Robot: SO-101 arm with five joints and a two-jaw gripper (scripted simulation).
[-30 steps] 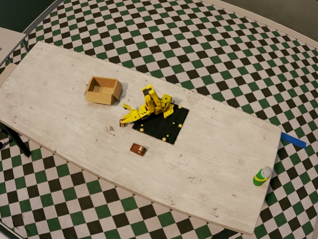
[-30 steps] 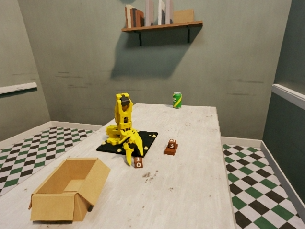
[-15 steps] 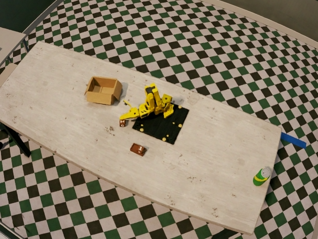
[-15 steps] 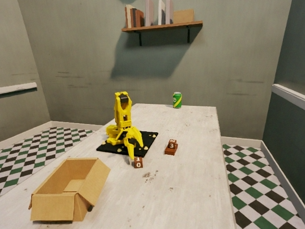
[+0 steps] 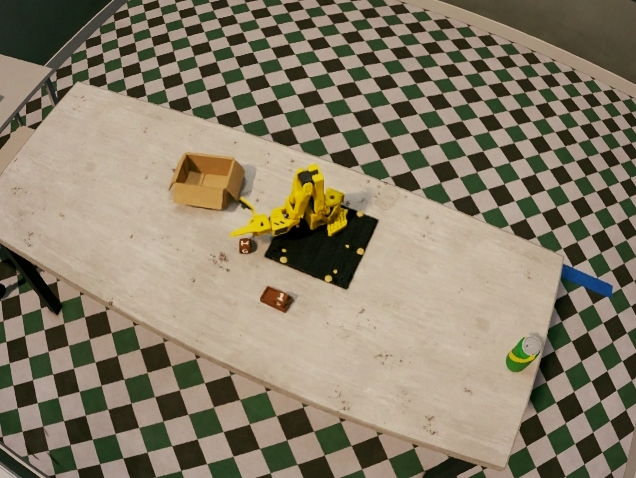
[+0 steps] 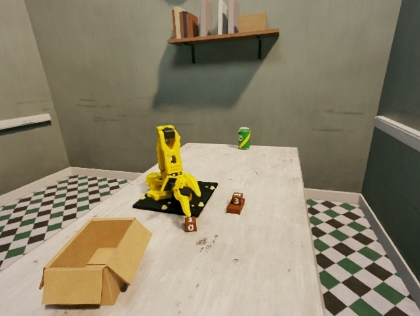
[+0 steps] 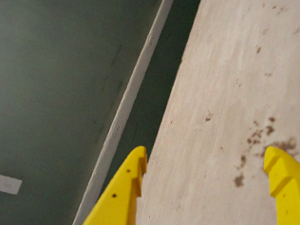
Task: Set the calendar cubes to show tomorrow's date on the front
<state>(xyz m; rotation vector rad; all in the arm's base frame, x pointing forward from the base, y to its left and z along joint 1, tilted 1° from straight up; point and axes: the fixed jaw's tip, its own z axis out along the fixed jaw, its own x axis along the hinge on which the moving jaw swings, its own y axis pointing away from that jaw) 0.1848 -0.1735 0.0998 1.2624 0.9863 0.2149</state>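
Observation:
My gripper (image 5: pixel 237 216) (image 6: pixel 193 205) (image 7: pixel 205 149) is open and empty, its fingers wide apart. It is near the loose brown cube (image 5: pixel 245 246) (image 6: pixel 190 224), with one fingertip close above the cube's robot side. This cube sits flat on the table outside the tray, showing a white 1 on top and a 0 towards the exterior camera. It is not in the wrist view. The brown calendar tray (image 5: pixel 266 296) (image 6: pixel 234 209) holds the other cube (image 5: pixel 281 298) (image 6: pixel 236 199) at one end. That cube shows a 3 towards the exterior camera. The month's name and the front digits are not visible.
An open cardboard box (image 5: pixel 205 197) (image 6: pixel 72 285) stands on the table beyond the gripper. The black mat (image 5: pixel 329 262) (image 6: pixel 146 204) lies under the arm's base. A green can (image 5: pixel 521 354) (image 6: pixel 244 138) stands at the far end of the table.

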